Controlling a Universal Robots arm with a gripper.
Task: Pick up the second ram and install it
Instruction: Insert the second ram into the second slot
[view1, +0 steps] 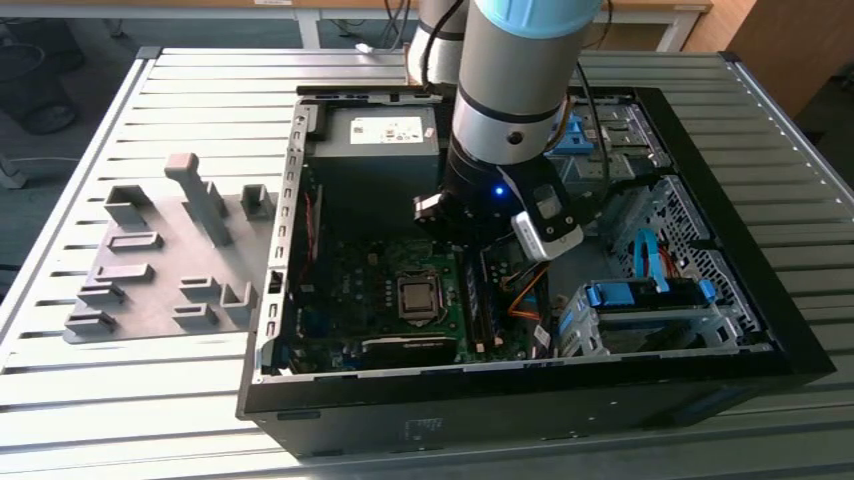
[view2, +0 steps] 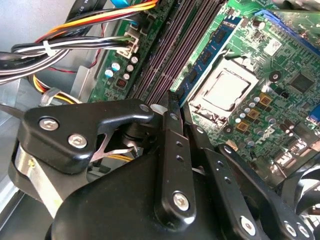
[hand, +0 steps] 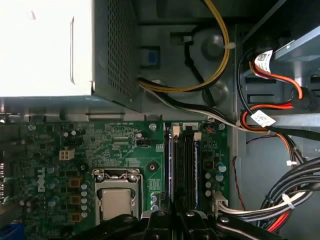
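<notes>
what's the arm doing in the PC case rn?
The arm's tool is down inside the open computer case, right over the motherboard's memory slots next to the CPU socket. In the second wrist view a blue-green ram stick is held at the slot nearest the socket. The tool's tip is at the slots; it grips a stick. The grey parts holder sits on the table beside the case.

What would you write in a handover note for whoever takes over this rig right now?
Gripper: low inside the computer case, tips over the dark memory slots; gripping a ram.
Parts: one blue-green ram is held at the slot beside the CPU socket.
Done: that ram is picked up.
Open: whether a second ram is in a slot cannot be told.
</notes>
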